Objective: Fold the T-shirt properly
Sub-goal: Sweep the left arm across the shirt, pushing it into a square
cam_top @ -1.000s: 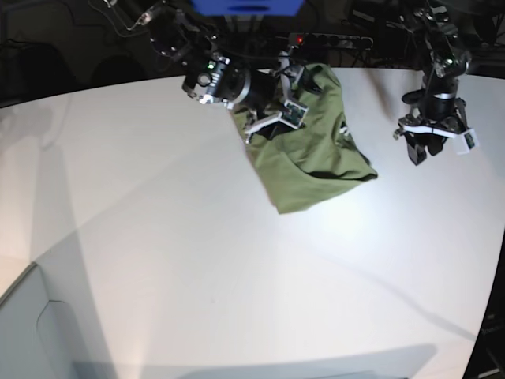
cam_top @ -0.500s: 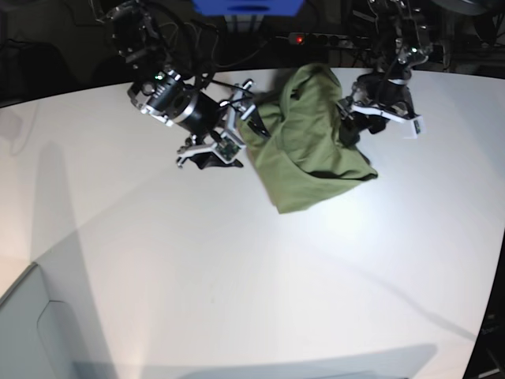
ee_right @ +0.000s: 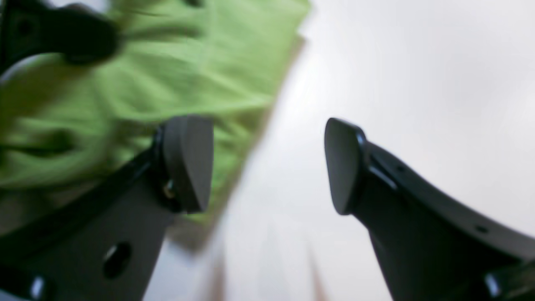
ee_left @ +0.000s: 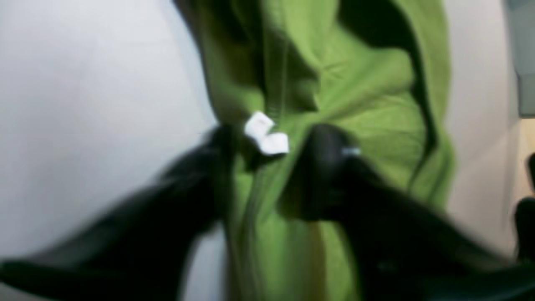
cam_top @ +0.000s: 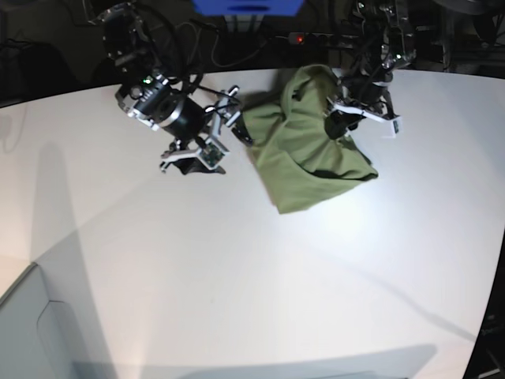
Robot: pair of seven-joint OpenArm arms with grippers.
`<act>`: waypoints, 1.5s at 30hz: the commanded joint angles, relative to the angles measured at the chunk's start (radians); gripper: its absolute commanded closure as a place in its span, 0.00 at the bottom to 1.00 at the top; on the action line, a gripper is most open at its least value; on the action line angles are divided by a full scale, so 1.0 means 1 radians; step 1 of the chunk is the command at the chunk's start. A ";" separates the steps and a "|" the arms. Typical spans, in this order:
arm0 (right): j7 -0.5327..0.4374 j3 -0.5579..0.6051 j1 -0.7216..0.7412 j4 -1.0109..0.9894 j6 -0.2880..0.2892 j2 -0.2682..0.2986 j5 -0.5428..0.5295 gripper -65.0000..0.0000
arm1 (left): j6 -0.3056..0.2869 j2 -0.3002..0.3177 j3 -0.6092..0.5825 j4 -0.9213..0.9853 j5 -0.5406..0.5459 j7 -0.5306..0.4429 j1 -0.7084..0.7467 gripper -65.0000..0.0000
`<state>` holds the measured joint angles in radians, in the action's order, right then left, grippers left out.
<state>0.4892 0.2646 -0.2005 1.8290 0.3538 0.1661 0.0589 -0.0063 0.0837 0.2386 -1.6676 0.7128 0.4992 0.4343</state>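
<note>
A: Left gripper [ee_left: 267, 167] first. It has come in from the clear table at the side and now sits on the T-shirt [cam_top: 312, 142] near its right edge. In the left wrist view its 2 dark fingers [ee_left: 322, 167] straddle a bunched ridge of green cloth beside a small white label [ee_left: 265, 136]. The picture is blurred, so I cannot tell whether the jaws have pinched the cloth or only bracket it

B: And the right gripper [ee_right: 267, 167]?

A: It has backed off the shirt. Its jaws stand wide apart and hold nothing. The near pad [ee_right: 188, 163] overlaps the hem in the right wrist view, the other is over bare table [cam_top: 237, 276]. In the base view it lies just beside the shirt's edge

B: Meaning for the task?

A: My judgement: the left arm alone is going for a grip on the shirt. The shirt remains a crumpled heap at the far middle of the table, not spread, so no fold is made yet

B: Surroundings, obstructions?

A: A blue box [cam_top: 247, 6] and dark cabling [cam_top: 331, 39] run behind the table's far edge, close to the shirt. The table in front is free. The main risk is that several layers get caught in that ridge
</note>
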 commanded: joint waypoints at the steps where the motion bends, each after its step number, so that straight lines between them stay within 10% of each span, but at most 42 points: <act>1: -0.028 -0.020 0.009 0.021 0.001 0.003 -0.011 0.38 | 0.006 0.003 0.000 0.001 -0.003 0.009 0.005 0.81; 6: -0.028 -0.172 -0.003 0.021 0.001 0.002 -0.011 0.38 | 0.006 0.044 -0.011 0.028 -0.006 0.022 -0.050 1.00; 12: -0.028 -0.399 -0.021 0.021 0.001 -0.020 -0.011 0.38 | 0.006 0.178 -0.184 0.152 -0.006 0.105 -0.197 1.00; 23: -0.024 -0.813 -0.026 0.021 0.001 -0.129 -0.011 0.38 | 0.004 0.391 -0.951 0.338 -0.006 0.109 -0.690 1.00; 27: -0.022 -0.867 -0.026 0.021 0.001 -0.132 -0.011 0.38 | -0.002 0.380 -1.241 0.372 -0.006 0.109 -0.886 1.00; 32: -0.020 -0.925 -0.026 0.021 0.001 -0.133 -0.011 0.38 | -0.211 0.319 -1.539 0.386 -0.109 0.109 -1.087 1.00; 39: -0.025 -0.980 -0.041 0.022 0.001 -0.175 -0.011 0.39 | -0.413 0.187 -1.596 0.387 -0.560 0.109 -1.095 1.00; 45: -0.025 -0.993 -0.069 0.045 0.001 -0.202 -0.011 0.39 | -0.556 0.072 -1.594 0.458 -0.729 0.108 -1.112 1.00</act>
<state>0.4946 -0.7296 -0.2768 1.8492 0.3534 -0.0425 0.0601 -0.5358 0.1558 -1.3464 -1.2194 -0.0208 0.5846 -0.6773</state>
